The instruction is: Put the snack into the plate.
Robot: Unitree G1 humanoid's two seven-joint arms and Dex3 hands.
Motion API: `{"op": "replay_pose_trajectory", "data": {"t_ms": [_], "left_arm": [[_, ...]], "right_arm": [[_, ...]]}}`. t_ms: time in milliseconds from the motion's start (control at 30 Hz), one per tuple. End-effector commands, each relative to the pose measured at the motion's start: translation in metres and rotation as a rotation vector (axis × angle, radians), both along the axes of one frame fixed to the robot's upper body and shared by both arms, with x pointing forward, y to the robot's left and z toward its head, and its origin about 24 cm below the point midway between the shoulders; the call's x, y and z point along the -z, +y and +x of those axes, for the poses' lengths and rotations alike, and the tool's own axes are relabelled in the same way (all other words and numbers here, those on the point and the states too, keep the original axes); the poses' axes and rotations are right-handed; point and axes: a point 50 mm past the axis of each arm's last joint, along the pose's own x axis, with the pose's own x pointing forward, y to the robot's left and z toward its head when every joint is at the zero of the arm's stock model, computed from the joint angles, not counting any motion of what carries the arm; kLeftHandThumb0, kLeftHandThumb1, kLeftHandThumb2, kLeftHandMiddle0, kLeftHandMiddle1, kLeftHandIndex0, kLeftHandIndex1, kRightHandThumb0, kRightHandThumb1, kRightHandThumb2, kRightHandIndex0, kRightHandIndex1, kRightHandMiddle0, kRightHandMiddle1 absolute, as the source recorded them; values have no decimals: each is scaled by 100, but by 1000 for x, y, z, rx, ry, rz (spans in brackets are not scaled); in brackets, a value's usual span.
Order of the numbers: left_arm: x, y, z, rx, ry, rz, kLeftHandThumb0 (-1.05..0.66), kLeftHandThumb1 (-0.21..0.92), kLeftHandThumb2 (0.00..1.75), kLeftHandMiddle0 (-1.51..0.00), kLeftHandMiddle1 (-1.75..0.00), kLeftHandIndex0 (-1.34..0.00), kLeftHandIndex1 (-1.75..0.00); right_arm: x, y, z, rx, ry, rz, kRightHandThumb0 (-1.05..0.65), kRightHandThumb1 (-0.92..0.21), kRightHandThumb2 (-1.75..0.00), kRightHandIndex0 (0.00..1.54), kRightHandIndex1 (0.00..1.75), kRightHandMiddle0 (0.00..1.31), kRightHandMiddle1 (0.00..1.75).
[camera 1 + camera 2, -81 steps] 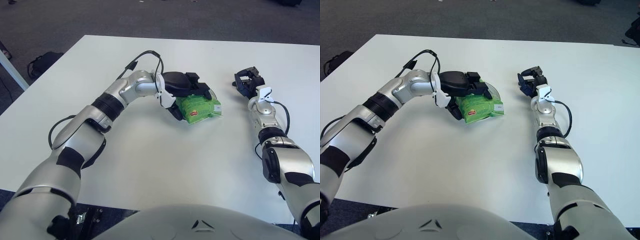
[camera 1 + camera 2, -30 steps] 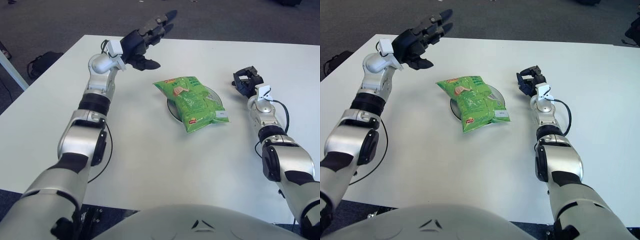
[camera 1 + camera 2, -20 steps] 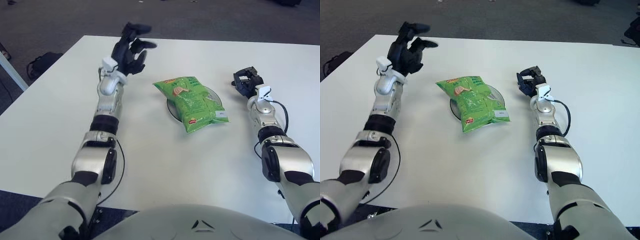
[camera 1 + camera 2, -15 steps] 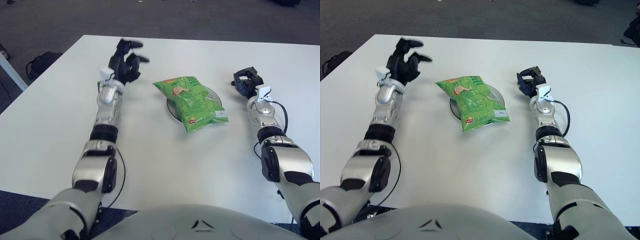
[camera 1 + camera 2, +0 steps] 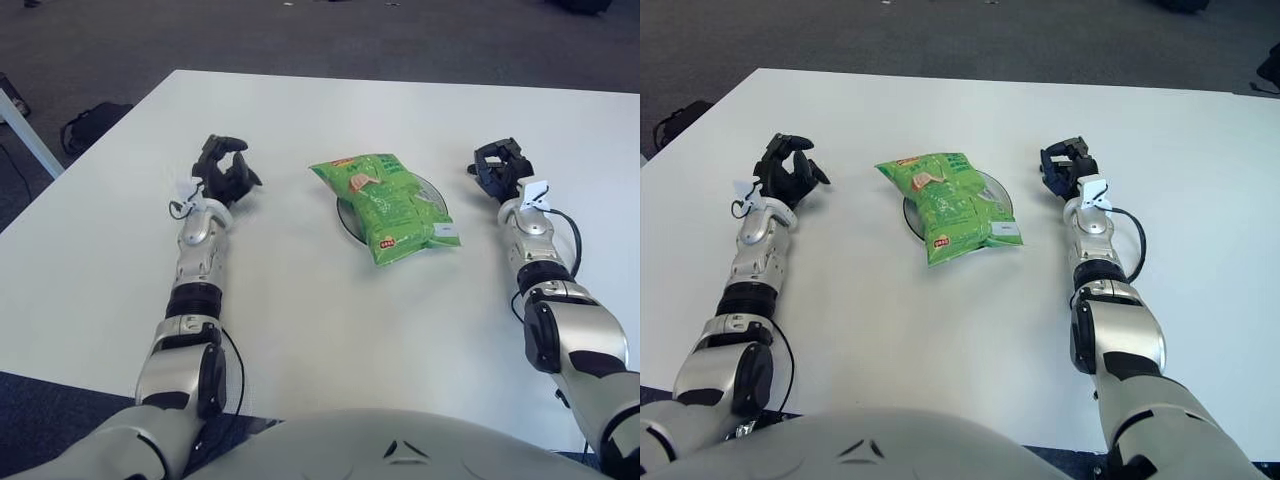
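The snack (image 5: 386,202) is lying across the plate (image 5: 427,190), long axis running near-to-far, between my hands. My left hand (image 5: 224,172) is moving above the bench (image 5: 300,320), fingers curled, empty (right hand (image 5: 500,170) likewise curled and empty, but resting on the bench, slightly nearer the plate).

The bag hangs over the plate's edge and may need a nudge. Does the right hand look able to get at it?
Probably yes. The right hand rests on the table beside the snack bag, with only bare tabletop between them; the left hand is in the air on the far side.
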Motion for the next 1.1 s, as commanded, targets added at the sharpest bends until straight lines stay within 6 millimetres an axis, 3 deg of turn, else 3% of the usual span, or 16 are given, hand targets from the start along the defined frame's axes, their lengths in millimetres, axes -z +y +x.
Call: {"op": "replay_pose_trajectory", "data": {"t_ms": [0, 567, 1067], "left_arm": [[19, -1, -12, -36, 57, 8, -44, 46, 114, -123, -175, -50, -175], [38, 3, -21, -106, 164, 53, -45, 42, 119, -131, -175, -54, -175], [49, 0, -24, -29, 192, 190, -45, 42, 119, -130, -175, -54, -175]], "right_arm": [[40, 2, -21, 8, 164, 25, -36, -86, -60, 40, 150, 24, 175], [44, 0, -28, 52, 147, -1, -36, -82, -66, 40, 152, 26, 175], [48, 0, -35, 74, 132, 37, -36, -82, -66, 46, 152, 26, 175]]}}
